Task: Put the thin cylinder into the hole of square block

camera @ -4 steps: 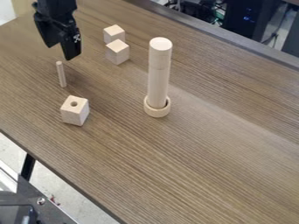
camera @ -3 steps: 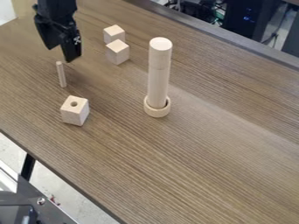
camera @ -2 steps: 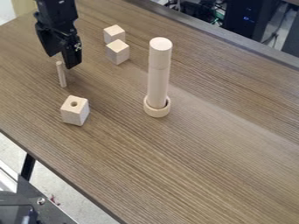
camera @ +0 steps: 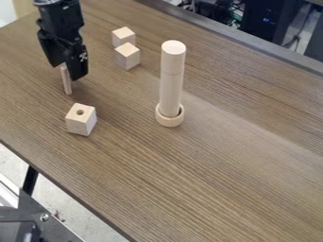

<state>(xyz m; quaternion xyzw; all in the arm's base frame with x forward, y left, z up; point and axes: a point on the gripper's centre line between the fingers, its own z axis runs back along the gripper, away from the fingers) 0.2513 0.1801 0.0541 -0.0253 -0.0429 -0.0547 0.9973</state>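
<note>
At the black hand [camera: 65,72] stands 1 thin wooden cylinder [camera: 67,85].

We can read no words, numbers, brands or signs here. We do see small white marks [camera: 83,56] on the side of the matte black, angular gripper [camera: 66,72] — towards the upper left edge of the flat, brown, wood-grained worktop [camera: 221,165] — but they are too small for us to make out.
</note>
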